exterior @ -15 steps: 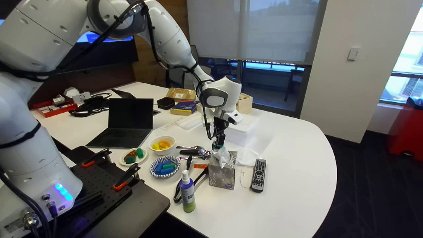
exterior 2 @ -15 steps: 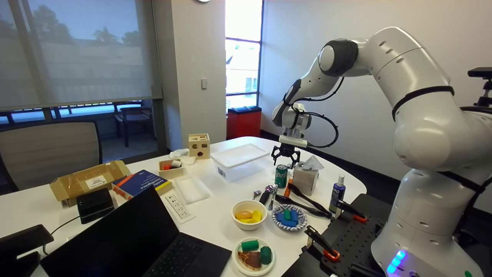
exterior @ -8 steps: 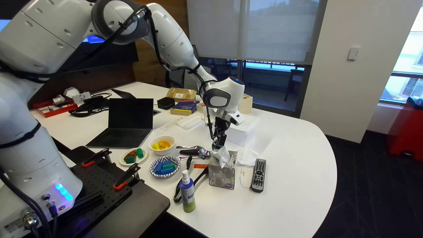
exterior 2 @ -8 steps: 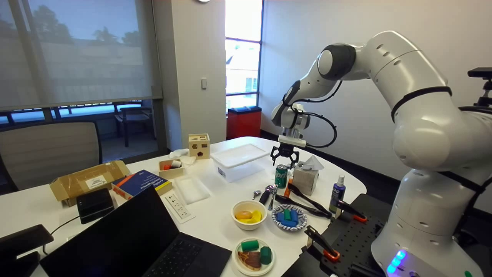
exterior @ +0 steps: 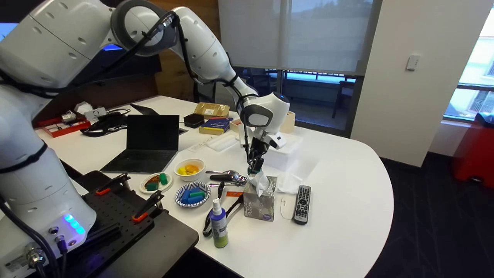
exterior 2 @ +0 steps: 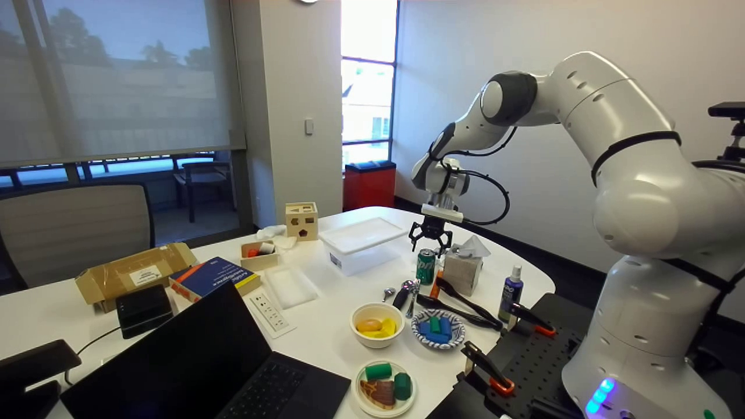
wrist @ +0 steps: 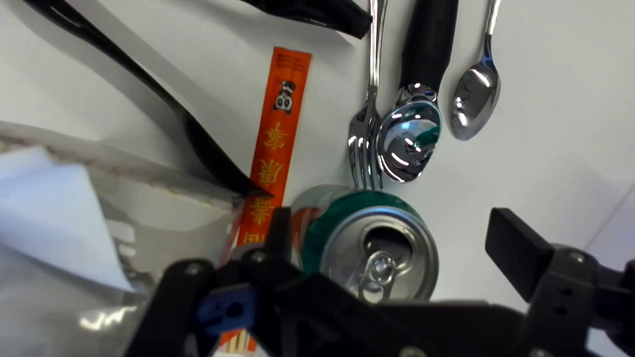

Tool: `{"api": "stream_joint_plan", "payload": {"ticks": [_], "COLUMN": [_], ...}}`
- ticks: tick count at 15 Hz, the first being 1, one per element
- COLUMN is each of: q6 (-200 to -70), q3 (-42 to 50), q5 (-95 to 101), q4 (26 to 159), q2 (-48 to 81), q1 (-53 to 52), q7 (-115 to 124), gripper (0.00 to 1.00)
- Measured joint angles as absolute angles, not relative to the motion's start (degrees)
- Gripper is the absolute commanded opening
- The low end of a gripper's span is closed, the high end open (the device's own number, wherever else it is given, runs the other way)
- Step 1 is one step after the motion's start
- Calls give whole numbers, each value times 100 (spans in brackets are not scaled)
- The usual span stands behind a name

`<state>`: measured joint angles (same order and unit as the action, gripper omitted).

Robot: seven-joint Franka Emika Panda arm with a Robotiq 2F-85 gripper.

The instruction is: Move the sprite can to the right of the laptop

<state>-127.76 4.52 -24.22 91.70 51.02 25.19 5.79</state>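
Claw [exterior 2: 428,249] over there hangs with fingers spread, nothing gripped. White table [exterior: 339,216] under it. Black laptop [exterior: 152,133] sits on that, dark screen up, well apart from the claw. Tissue box [exterior: 258,206]: patterned sides, tissue [exterior: 261,182] poking out the top. Sprite can [exterior 2: 425,269] stands upright on the table just beside the box; from above, its popped top shows between the fingers, nearer one, can't tell if touching. Small spoon [wrist: 476,99] lies near the can, bowl end toward it.
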Motion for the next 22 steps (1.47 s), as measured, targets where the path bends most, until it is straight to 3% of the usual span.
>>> {"api": "stream_joint_plan", "payload": {"ticks": [8, 9, 11, 14, 22], "q6": [-12631, -12631, -12631, -12631, -12618], "q3": [453, 453, 454, 457, 464], "q5": [-2426, -2426, -2426, -2426, -2426], "q4": [8996, 8983, 8959, 8924, 8895], "q2": [5259, 5269, 5286, 5309, 5267], "q1": [2581, 2581, 2581, 2581, 2626], "q7": [580, 580, 581, 582, 581], "gripper": [100, 75, 68, 43, 42]}}
